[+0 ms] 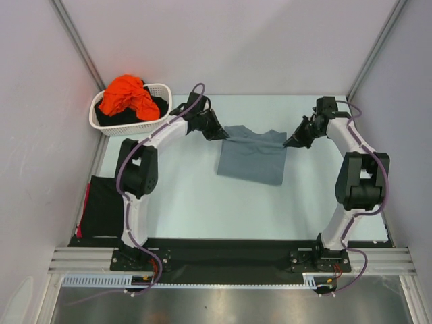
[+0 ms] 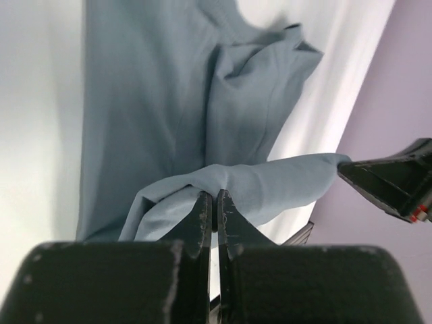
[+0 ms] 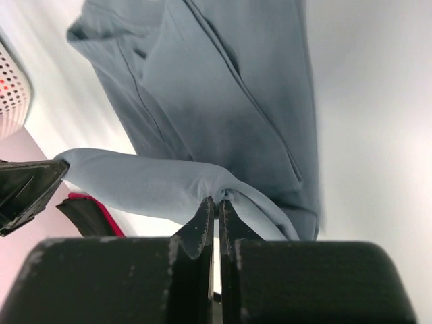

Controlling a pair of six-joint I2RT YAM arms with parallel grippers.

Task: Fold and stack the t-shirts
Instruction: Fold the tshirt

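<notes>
A grey-blue t-shirt (image 1: 253, 158) lies partly folded at the table's far middle. My left gripper (image 1: 226, 137) is shut on its far left edge; in the left wrist view the cloth (image 2: 223, 185) bunches over the closed tips (image 2: 214, 197). My right gripper (image 1: 287, 143) is shut on its far right edge; in the right wrist view the cloth (image 3: 155, 182) bunches over the closed tips (image 3: 217, 202). The held edge is stretched between the two grippers and lifted a little off the table. The rest of the shirt drapes toward me, except for the collar end, which lies beyond the held edge.
A white basket (image 1: 101, 125) at the far left holds an orange garment (image 1: 127, 94) and dark clothes. A folded black garment (image 1: 101, 206) with a red one under it lies at the near left. Walls close in on both sides.
</notes>
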